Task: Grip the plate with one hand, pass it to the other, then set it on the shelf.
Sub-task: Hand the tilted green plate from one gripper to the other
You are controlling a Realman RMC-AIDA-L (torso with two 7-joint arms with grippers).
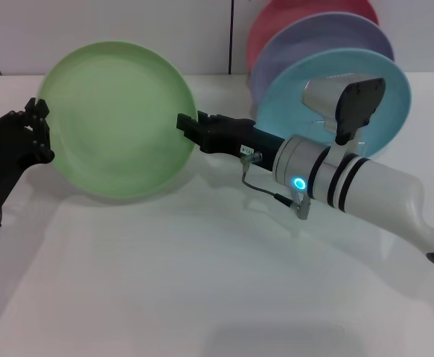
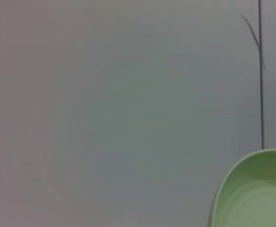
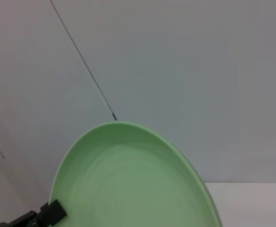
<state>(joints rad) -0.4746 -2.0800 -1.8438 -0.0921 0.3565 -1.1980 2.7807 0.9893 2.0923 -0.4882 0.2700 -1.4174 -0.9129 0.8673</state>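
- The plate [image 1: 116, 119], light green, is held upright in the air above the white table [image 1: 202, 282], its face toward the head camera, between the two grippers.
- Right gripper [image 1: 188, 130]: at the plate's 3 o'clock rim, fingers closing on the edge. It does not yet bear the plate's weight.
- Left gripper [image 1: 39, 128]: at the 9 o'clock rim, fingers at or around the edge. Whether they are clamped or merely near cannot be told from these views.
- The shelf itself is not clearly visible; a turquoise plate [image 1: 380, 82], a lavender plate [image 1: 328, 37] and a red plate [image 1: 291, 15] stand upright at about 2 o'clock from the green one, behind the right forearm.
- Risk 1: if the left gripper lets go before the right has a firm pinch, the plate probably drops onto the table. Cause: an unfinished right grip.
- Risk 2: a thin rim pinch on a smooth matte plate may let it pivot or slip.
- Risk 3: both arms pulling at once could twist the plate out of one grip.
- Risk 4: the right forearm sits close to the standing plates; a careless retreat might knock them.
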